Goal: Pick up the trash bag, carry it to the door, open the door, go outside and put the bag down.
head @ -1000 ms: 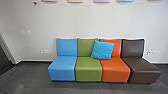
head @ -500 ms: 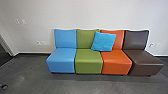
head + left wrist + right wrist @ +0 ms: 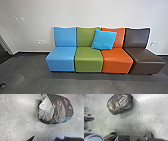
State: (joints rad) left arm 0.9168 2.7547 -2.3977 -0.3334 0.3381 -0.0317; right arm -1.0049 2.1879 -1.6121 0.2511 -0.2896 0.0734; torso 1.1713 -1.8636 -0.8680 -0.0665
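I see grey floor bearing a trash bag and, mid-frame ahead, four seats. A blue cushion leans on them.

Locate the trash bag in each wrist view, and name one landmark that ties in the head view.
Left wrist view: the bag is on the floor, its open mouth and pale inside showing.
Right wrist view: on the floor, apart from the robot's base, creased dark side showing.
Shared landmark: the grey floor, before the seats in the head view.
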